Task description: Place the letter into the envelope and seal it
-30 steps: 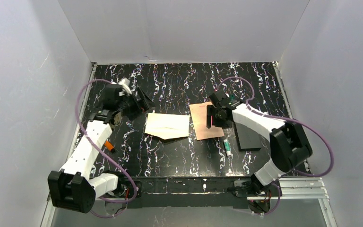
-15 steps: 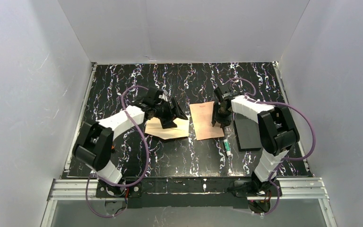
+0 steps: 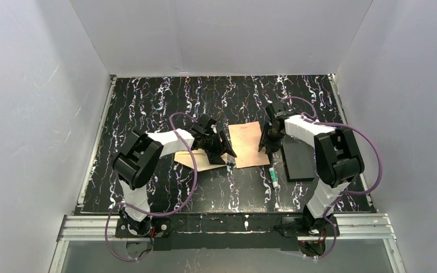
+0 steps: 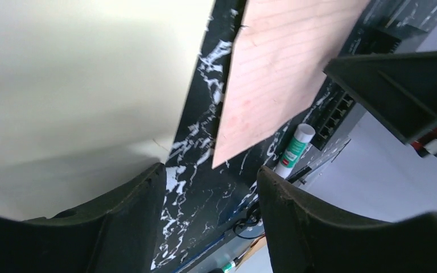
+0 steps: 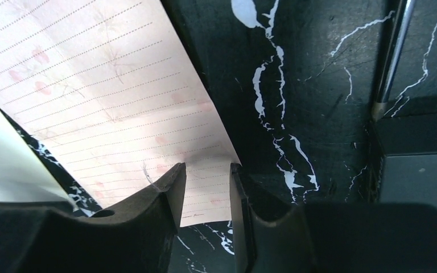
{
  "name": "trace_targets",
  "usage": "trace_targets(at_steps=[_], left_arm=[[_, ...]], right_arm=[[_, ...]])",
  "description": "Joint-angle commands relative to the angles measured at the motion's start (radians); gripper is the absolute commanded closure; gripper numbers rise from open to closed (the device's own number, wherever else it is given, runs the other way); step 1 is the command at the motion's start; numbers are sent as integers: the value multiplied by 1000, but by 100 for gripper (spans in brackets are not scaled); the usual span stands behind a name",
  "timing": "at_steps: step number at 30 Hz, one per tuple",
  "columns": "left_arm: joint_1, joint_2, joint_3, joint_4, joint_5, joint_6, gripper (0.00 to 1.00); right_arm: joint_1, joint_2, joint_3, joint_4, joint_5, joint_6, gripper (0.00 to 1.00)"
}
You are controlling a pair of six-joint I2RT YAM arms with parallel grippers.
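The letter (image 3: 246, 145), a tan lined sheet, lies flat at mid-table; it also shows in the left wrist view (image 4: 287, 68) and the right wrist view (image 5: 102, 96). The cream envelope (image 3: 195, 160) lies to its left, partly hidden under my left gripper (image 3: 223, 151). In the left wrist view the envelope (image 4: 62, 85) fills the upper left. My left gripper (image 4: 210, 196) is open, low over the dark gap between envelope and letter. My right gripper (image 5: 205, 190) is narrowly open, with its fingertips astride the letter's right edge near the front corner.
A glue stick (image 3: 274, 176) lies just in front of the letter's right corner and shows in the left wrist view (image 4: 293, 149). A flat black box (image 3: 297, 159) sits right of the letter, close beside my right gripper. White walls enclose the table.
My left arm has swung right from the table's left side, across the envelope, to the gap beside the letter. My right gripper has partly closed at the letter's edge.
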Motion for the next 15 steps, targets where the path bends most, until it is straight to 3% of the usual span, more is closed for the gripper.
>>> trace_targets(at_steps=[1, 4, 15], left_arm=[[-17, 36, 24, 51, 3, -35, 42], [-37, 66, 1, 139, 13, -56, 40], [-52, 139, 2, 179, 16, -134, 40]], right_arm=[[-38, 54, -87, 11, -126, 30, 57], [-61, 51, -108, 30, -203, 45, 55], [-80, 63, -165, 90, -331, 90, 54]])
